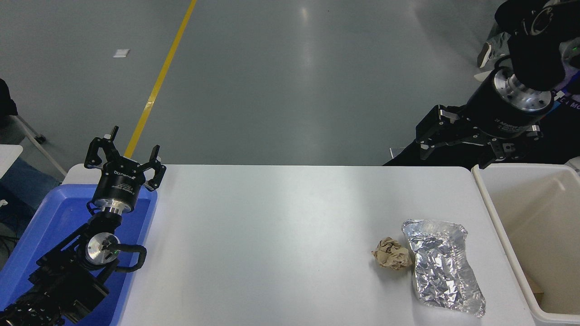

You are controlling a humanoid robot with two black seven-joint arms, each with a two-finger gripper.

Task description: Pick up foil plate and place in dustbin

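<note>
The foil plate (442,265), crumpled shiny silver, lies on the white table (272,226) near its front right corner. The dustbin (534,235), cream-white with a beige inside, stands just right of the table. My right gripper (457,147) is open and empty, held high beyond the table's far right corner, well back from the plate. My left gripper (122,151) is open and parked over the blue tray at the left.
A small crumpled brown paper ball (392,253) lies touching the plate's left side. A blue plastic tray (50,226) sits at the table's left end under my left arm. A person's shoe (485,54) shows on the floor at the top right.
</note>
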